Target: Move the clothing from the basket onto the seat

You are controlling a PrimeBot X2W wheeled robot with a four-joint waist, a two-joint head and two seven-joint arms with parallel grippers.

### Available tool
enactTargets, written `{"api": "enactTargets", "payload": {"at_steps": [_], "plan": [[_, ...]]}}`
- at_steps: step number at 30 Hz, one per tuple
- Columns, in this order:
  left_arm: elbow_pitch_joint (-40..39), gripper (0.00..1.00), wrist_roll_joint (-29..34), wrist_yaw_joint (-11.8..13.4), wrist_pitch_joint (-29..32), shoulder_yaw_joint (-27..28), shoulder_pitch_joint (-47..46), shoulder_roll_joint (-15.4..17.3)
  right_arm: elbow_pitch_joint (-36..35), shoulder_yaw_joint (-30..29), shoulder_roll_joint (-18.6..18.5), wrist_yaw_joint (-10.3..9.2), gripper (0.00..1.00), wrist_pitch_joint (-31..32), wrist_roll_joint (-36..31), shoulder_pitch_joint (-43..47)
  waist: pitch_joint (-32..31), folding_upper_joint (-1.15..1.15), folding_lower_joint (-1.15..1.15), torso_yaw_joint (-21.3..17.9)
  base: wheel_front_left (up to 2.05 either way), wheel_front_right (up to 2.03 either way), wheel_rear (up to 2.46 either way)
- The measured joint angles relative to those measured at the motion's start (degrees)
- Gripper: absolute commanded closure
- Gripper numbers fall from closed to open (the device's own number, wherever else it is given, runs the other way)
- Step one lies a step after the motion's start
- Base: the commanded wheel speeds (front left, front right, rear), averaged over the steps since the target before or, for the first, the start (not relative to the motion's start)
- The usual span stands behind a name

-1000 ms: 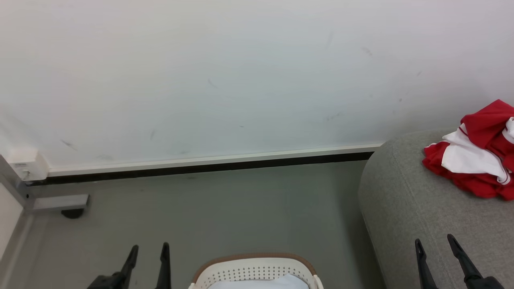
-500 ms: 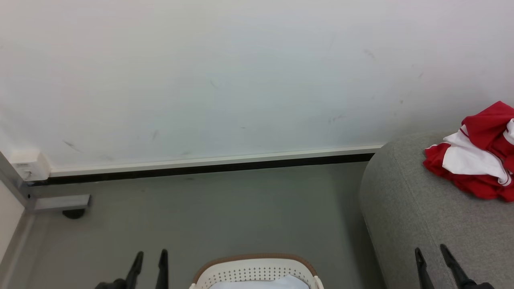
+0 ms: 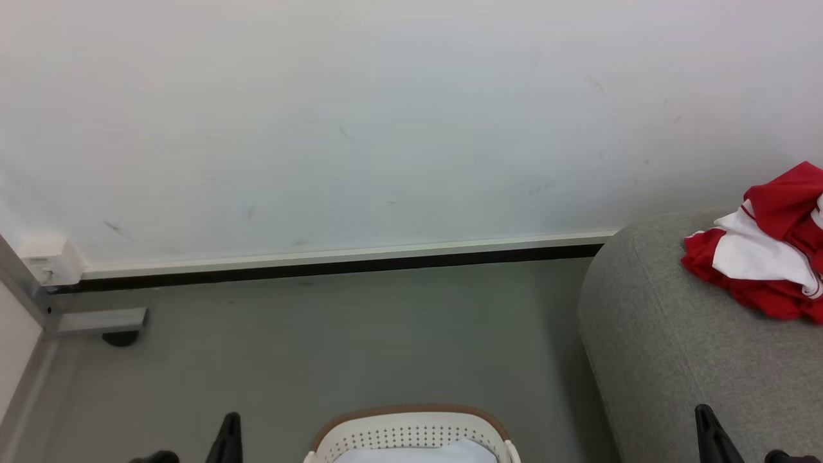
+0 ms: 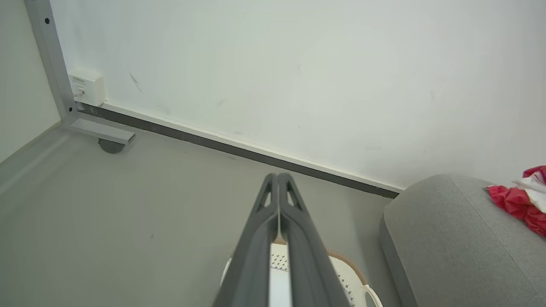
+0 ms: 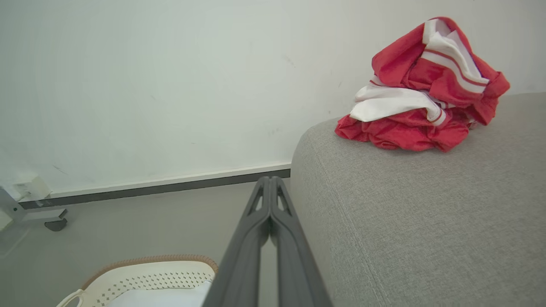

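The red clothing point(image 3: 765, 263) with its white band lies bunched on top of the grey seat point(image 3: 675, 360), near the wall; the right wrist view shows the clothing point(image 5: 422, 98) resting free on the seat point(image 5: 426, 221). At the bottom centre stands the cream basket point(image 3: 411, 427) with a brown rim, holding only pale white padding point(image 3: 418, 455). My left gripper point(image 4: 277, 175) is shut with nothing in it, above the floor left of the basket point(image 4: 345, 273). Over the seat's front corner my right gripper point(image 5: 269, 179) is shut and empty, well short of the clothing.
A white wall with a dark baseboard point(image 3: 334, 267) runs behind. A grey metal frame foot with a caster point(image 3: 103, 321) and a white socket box point(image 3: 48, 263) sit at the far left. Grey floor point(image 3: 353, 341) lies between the basket and the wall.
Both grippers have closed their fingers and sunk toward the bottom edge of the head view. The clothing stays put on the seat.
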Motion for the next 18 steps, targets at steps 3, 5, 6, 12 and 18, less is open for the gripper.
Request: {"api": "enactTargets", "payload": {"at_steps": [3,5,6,12,18], "plan": [[-0.2,1.00,-3.1,-0.3,0.6,0.4,-0.3,-0.1,-0.2,0.0,0.0,0.00,1.00,0.6,3.4,-0.3,0.1,0.00,0.00,0.1,0.00,0.00,0.00],[-0.4,1.00,-5.2,-0.4,1.1,0.6,-0.5,-0.1,-0.4,-0.1,0.0,0.00,1.00,1.1,5.7,-0.6,0.1,0.00,0.00,0.2,0.00,0.00,0.00],[-0.5,1.00,-6.2,-0.4,1.3,0.8,-0.6,-0.1,-0.5,-0.1,0.0,0.00,1.00,1.3,6.8,-0.8,0.2,0.00,0.00,0.2,0.00,0.00,0.00],[-1.2,1.00,-11.3,-0.7,2.8,1.7,-0.9,-0.2,-0.6,-0.4,0.0,0.00,1.00,2.6,13.1,-1.2,0.3,0.00,0.00,0.4,0.00,0.00,0.00],[-1.7,1.00,-16.6,-0.9,4.1,2.4,-1.5,-0.4,-0.8,-0.7,0.0,0.00,1.00,3.9,19.1,-2.2,0.5,0.00,0.00,0.5,0.00,0.00,0.00]]}}
